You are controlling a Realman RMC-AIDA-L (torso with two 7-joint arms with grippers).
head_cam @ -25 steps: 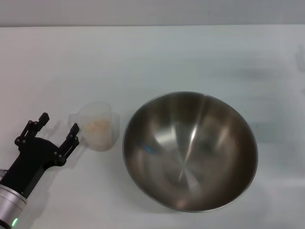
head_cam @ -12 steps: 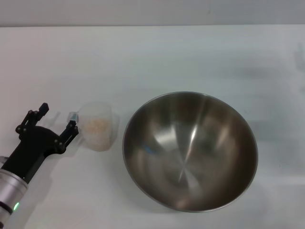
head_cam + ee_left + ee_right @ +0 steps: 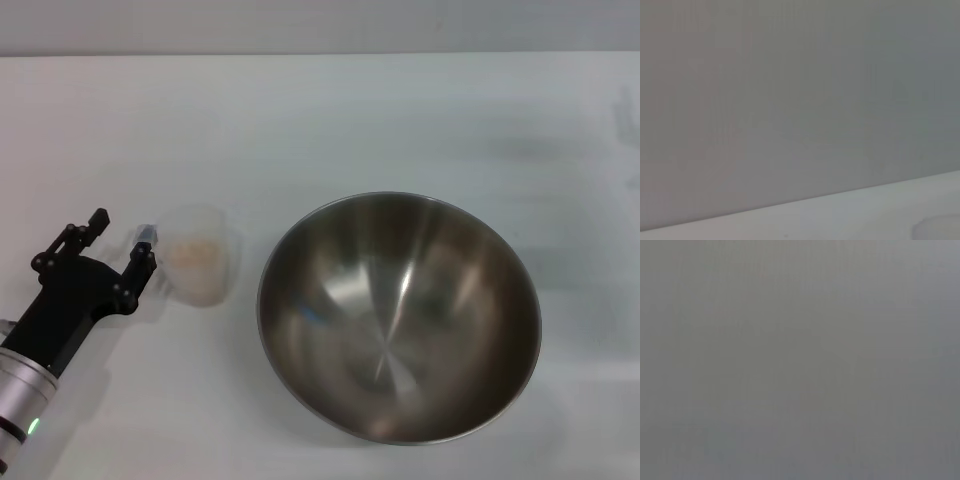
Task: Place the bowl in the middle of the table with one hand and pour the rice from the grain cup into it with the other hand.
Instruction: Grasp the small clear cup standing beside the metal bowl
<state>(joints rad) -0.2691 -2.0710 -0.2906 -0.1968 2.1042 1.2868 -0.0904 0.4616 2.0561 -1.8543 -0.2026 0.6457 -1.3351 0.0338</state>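
Observation:
The large steel bowl (image 3: 400,315) stands empty on the white table (image 3: 320,120), right of centre in the head view. To its left is the small frosted grain cup (image 3: 197,266), upright, with pale rice (image 3: 195,254) inside. My left gripper (image 3: 121,237) is just left of the cup, open, with its nearer finger (image 3: 141,263) by the cup's little side handle (image 3: 147,235). Nothing is between the fingers. The right gripper is out of view. The left wrist view holds a grey wall, a strip of table (image 3: 850,215) and the cup's edge at bottom right; the right wrist view is plain grey.
The bowl's rim sits a short gap from the cup. Open white tabletop stretches behind both toward the far edge (image 3: 320,55) and to the right of the bowl.
My left gripper has moved forward along the cup's left side, its nearer finger now by the handle. The cup has shifted slightly left. The bowl has not moved.

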